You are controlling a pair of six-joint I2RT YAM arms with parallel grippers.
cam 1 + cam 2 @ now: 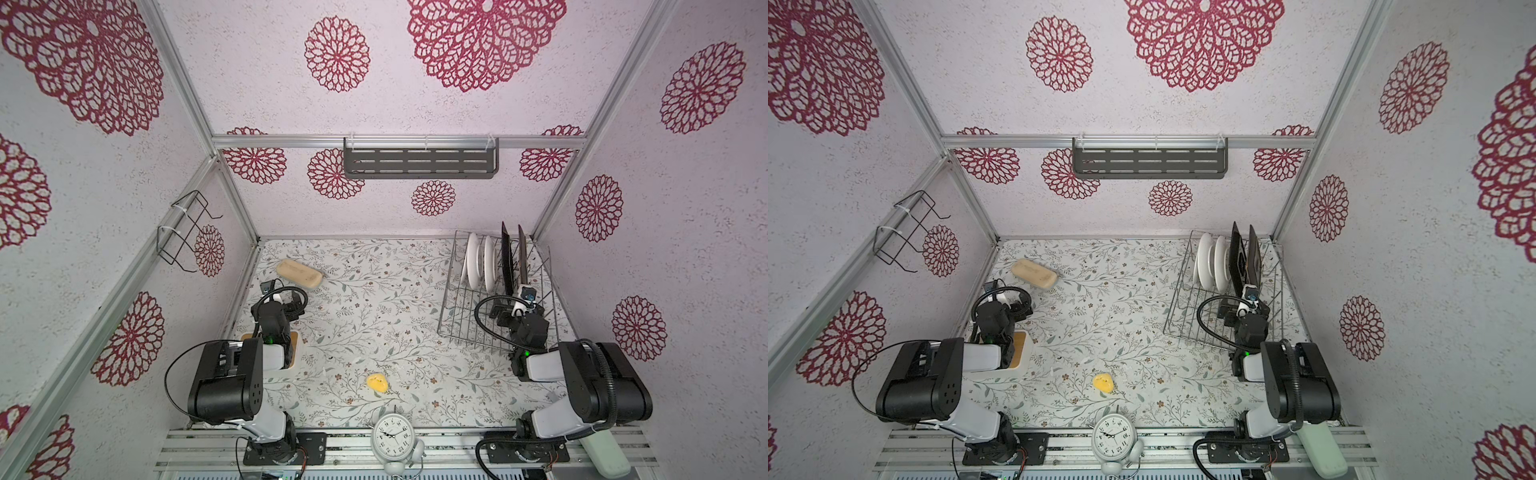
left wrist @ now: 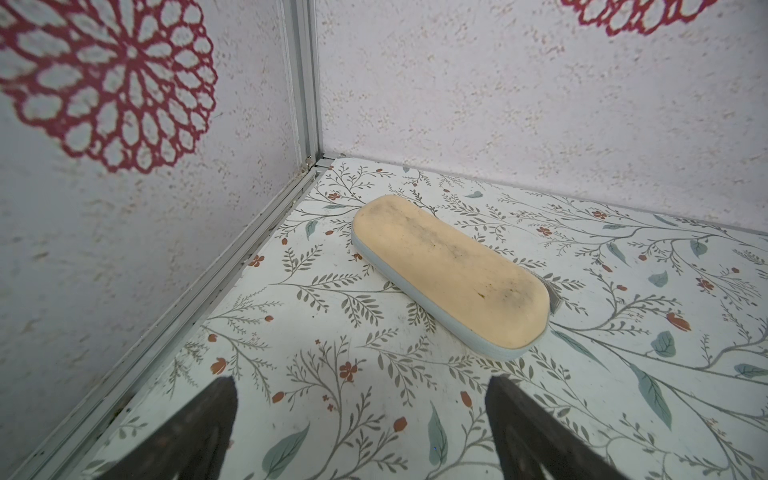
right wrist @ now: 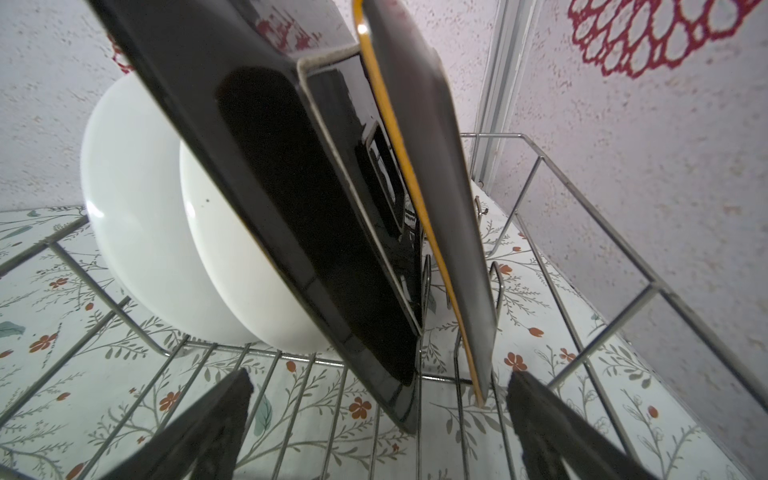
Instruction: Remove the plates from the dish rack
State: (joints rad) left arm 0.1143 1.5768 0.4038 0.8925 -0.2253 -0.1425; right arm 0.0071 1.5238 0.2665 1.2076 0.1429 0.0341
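Currently right gripper [image 3: 380,378] wide open, empty, facing 2 square plates [image 3: 291,187].

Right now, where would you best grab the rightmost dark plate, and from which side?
The plate stands on edge in the rack, rim facing the open right gripper; so probably pinch that near rim across its thickness, from the front.

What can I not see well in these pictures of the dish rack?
Square plates: edge-on in both top views, so their faces show only at a slant.
Round plates: partly behind a square plate in the right wrist view.
Pale tray: mostly under the left arm, both top views.
Pale green object: partly under the right arm, both top views.
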